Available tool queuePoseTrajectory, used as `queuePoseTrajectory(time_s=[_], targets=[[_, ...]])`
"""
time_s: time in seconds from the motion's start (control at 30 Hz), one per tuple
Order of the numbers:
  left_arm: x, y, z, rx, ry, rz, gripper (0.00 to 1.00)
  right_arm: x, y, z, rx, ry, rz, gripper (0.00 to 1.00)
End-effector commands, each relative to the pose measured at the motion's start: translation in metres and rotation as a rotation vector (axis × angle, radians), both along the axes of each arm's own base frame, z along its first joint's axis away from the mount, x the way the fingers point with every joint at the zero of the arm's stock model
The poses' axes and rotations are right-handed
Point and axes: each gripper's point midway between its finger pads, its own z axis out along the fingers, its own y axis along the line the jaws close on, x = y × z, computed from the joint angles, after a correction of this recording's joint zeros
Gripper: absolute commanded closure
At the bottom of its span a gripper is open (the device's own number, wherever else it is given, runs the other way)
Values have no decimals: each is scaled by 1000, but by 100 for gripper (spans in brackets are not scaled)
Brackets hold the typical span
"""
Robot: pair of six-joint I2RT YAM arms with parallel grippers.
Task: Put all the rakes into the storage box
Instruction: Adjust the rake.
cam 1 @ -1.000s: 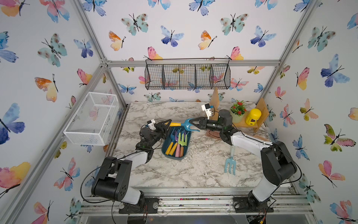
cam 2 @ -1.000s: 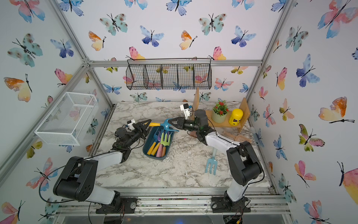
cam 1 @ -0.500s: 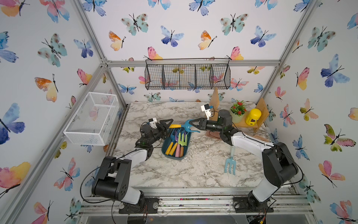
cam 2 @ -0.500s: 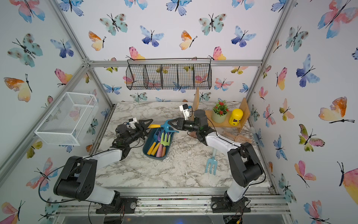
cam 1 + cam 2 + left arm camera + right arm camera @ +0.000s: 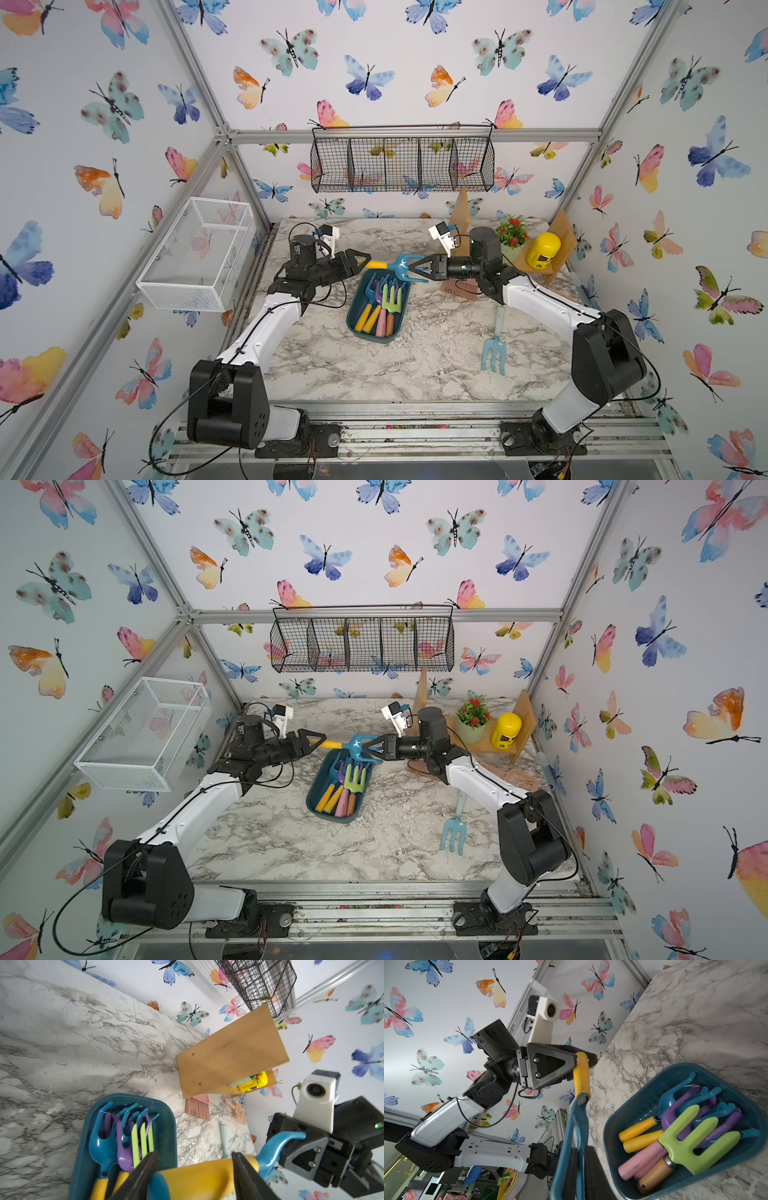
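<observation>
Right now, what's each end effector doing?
Left end effector: open, jaws either side of the yellow handle of the rake.
Right end effector: closed on the rake, at its blue head.

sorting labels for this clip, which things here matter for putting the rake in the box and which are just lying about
Job: rake, teal box, right gripper, left gripper.
Lying about: pale blue fork, brush, plant, yellow jar, wooden shelf, black basket, white basket.

**Enclosure backdrop**

Walls are white with watercolour butterflies, aluminium frame along the edges. Marble-pattern tabletop. Black wire basket hangs on the back wall, white mesh basket on a side wall. Wooden shelf sits in a back corner. Light is even.
</observation>
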Motion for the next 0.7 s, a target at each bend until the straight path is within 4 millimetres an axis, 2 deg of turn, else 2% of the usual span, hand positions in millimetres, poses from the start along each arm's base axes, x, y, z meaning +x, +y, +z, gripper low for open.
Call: queuePoseTrajectory(time_s=[0.0,0.33,0.53,0.67], targets=[[-13,0,-5,120,-83,-109,41,-8,-3,-7,-36,38,64,98],[-25,-20,-1,-15,-73,-224,49,-3,-5,0,-41,8,46,98],[-41,-31,7,-49,-133,-321,45,-9,-2,3,-8,61,118,98],[-52,-35,0,-66,-162,-369,44,-18,-1,8,11,82,170,98]])
